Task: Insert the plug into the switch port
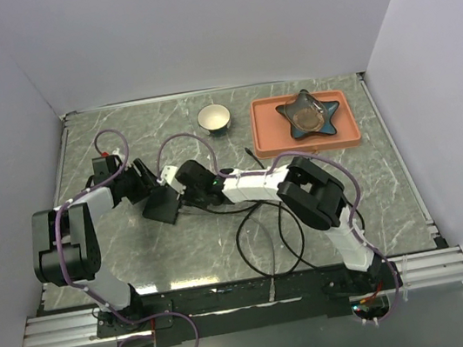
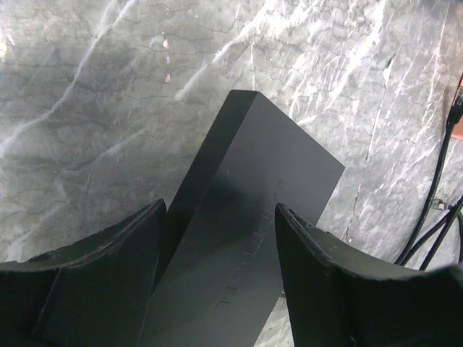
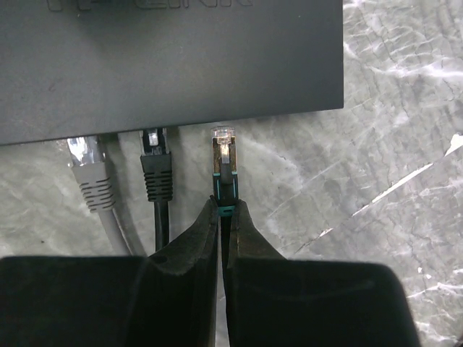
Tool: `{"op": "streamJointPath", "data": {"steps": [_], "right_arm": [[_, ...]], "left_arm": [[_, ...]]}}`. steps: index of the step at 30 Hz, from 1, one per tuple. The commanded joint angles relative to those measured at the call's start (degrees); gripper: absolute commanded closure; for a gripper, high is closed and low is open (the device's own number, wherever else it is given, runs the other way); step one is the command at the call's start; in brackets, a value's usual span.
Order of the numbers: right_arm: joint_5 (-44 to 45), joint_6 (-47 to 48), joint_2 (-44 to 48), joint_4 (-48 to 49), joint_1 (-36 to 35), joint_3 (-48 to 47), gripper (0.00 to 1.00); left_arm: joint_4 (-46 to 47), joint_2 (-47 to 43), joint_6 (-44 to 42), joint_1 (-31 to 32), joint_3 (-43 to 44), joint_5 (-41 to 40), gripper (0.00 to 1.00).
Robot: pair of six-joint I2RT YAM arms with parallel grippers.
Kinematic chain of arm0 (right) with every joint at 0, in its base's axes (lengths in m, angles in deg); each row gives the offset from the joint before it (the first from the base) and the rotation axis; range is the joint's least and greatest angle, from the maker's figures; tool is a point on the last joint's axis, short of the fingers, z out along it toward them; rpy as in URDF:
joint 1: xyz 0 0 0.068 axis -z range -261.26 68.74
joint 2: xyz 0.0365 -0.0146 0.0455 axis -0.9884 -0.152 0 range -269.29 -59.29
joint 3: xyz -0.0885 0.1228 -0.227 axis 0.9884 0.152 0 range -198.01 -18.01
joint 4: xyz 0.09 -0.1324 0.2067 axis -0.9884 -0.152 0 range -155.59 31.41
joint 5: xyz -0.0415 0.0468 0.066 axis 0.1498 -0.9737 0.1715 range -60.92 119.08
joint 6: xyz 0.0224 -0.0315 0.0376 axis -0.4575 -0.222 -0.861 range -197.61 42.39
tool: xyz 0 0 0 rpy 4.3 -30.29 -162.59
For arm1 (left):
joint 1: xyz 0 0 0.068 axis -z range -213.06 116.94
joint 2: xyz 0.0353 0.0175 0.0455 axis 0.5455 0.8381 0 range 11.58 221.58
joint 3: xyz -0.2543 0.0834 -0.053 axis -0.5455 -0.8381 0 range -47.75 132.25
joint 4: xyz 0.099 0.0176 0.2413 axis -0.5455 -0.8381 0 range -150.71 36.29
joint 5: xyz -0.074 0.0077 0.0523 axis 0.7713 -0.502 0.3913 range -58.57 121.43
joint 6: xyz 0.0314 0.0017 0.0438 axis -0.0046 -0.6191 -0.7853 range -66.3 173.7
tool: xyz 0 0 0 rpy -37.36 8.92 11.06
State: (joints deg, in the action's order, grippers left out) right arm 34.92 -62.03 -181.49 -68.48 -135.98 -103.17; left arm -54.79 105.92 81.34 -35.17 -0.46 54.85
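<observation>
In the right wrist view the switch (image 3: 166, 65) runs off the top and left edges, its lettering (image 3: 145, 3) sliced through and unreadable; its ports lie hidden under its near edge, so how deep the grey cable (image 3: 98, 188) and the black cable (image 3: 159, 181) sit cannot be seen; the cord behind the plug (image 3: 223, 155) is hidden between the right fingers (image 3: 188, 267); in the left wrist view the bottom edge cuts off the switch's near end, and whether the left fingers (image 2: 108, 253) touch it cannot be told; from above the plug is too small to make out.
</observation>
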Motion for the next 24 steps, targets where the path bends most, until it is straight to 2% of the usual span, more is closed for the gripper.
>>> {"op": "streamJointPath", "data": {"steps": [1, 24], "right_arm": [[-0.48, -1.6, -0.5, 1.19, 0.23, -2.81, 1.0], [-0.84, -1.95, 0.11, 3.39, -0.04, -3.43, 1.0]], "left_arm": [[2.14, 0.4, -1.1, -0.18, 2.02, 1.98, 0.33], [1.87, 1.45, -2.24, -0.09, 2.28, 3.38, 0.34]]}}
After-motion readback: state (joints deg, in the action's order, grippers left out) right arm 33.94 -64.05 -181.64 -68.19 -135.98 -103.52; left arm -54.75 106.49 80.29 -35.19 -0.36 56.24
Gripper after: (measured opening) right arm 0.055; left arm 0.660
